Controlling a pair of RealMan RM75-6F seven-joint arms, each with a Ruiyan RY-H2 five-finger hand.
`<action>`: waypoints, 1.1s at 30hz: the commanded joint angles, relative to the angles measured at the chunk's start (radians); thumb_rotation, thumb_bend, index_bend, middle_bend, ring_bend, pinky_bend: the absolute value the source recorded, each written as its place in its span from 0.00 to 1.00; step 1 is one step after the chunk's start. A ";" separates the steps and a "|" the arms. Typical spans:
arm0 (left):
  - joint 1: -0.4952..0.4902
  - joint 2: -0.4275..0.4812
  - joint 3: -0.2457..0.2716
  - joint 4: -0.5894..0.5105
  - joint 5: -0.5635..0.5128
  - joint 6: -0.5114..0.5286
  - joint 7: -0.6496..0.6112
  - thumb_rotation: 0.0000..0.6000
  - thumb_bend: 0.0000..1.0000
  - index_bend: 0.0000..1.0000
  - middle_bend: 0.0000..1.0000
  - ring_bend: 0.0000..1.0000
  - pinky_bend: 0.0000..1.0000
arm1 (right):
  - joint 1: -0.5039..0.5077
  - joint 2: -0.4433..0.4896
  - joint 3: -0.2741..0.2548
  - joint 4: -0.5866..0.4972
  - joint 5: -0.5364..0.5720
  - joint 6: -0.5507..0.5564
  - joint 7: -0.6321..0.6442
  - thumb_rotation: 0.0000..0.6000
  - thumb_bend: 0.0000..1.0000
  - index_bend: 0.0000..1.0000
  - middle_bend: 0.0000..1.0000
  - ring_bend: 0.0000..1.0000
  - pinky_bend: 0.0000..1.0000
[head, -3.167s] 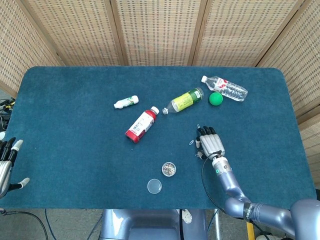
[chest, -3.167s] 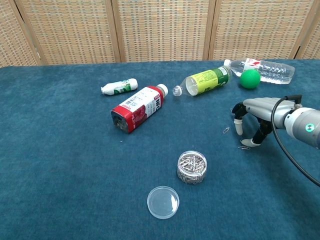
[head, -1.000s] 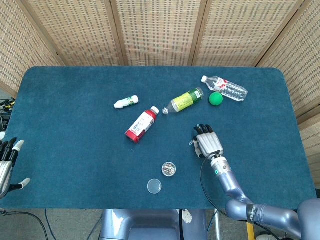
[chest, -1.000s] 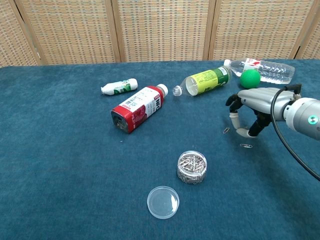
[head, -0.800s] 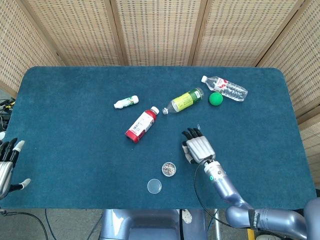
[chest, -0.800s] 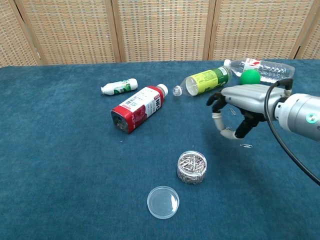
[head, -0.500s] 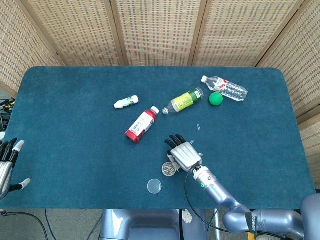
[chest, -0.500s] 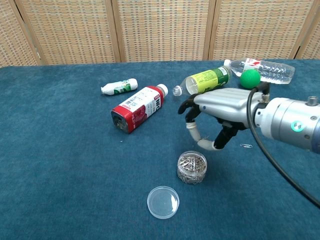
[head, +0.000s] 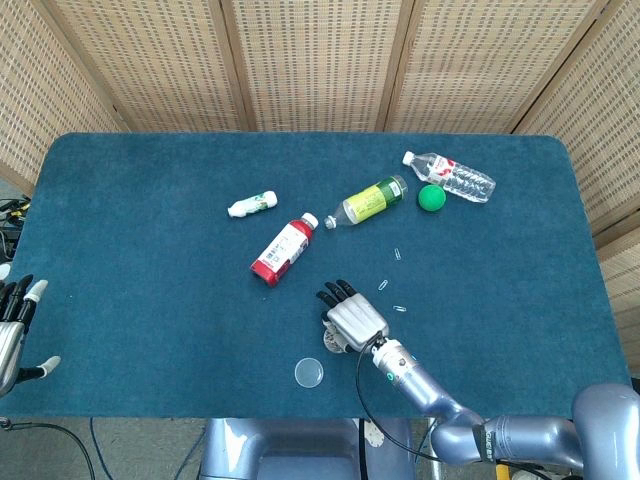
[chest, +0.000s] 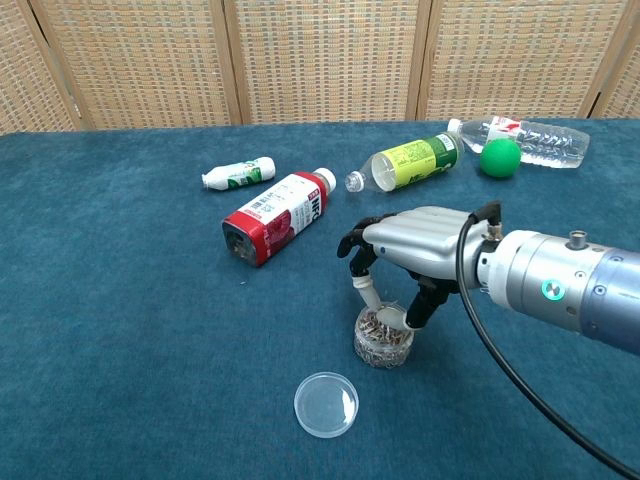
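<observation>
My right hand (chest: 415, 250) hovers over a small clear jar (chest: 383, 342) filled with paper clips, near the table's front. Its thumb and forefinger meet in a pinch at the jar's mouth; anything between them is too small to see. In the head view the right hand (head: 355, 322) covers most of the jar (head: 334, 343). The jar's clear round lid (chest: 326, 404) lies flat just in front and to the left. Three loose paper clips (head: 382, 285) lie on the cloth beyond the hand. My left hand (head: 15, 325) hangs off the table's left front corner, fingers spread, holding nothing.
A red bottle (chest: 275, 217), a small white bottle (chest: 238, 173) and a yellow-green bottle (chest: 408, 160) lie on their sides mid-table. A green ball (chest: 500, 158) and a clear water bottle (chest: 525, 138) lie at the back right. Wicker screens stand behind the blue table (head: 150, 300).
My right hand has lifted from the loose clips on the right and swung left and nearer, ending pinched over the jar. The left hand has not moved.
</observation>
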 joint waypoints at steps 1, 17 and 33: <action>0.000 0.000 0.000 0.000 0.001 0.000 -0.001 1.00 0.00 0.00 0.00 0.00 0.00 | 0.000 0.008 -0.004 -0.006 0.004 -0.002 -0.002 1.00 0.44 0.64 0.13 0.00 0.07; 0.004 0.001 0.003 -0.002 0.009 0.007 -0.001 1.00 0.00 0.00 0.00 0.00 0.00 | -0.013 0.064 0.008 -0.079 0.003 0.041 0.011 1.00 0.19 0.48 0.13 0.00 0.07; 0.012 0.000 0.007 0.001 0.034 0.025 -0.004 1.00 0.00 0.00 0.00 0.00 0.00 | -0.167 0.368 0.006 -0.123 -0.149 0.225 0.193 1.00 0.02 0.23 0.09 0.00 0.04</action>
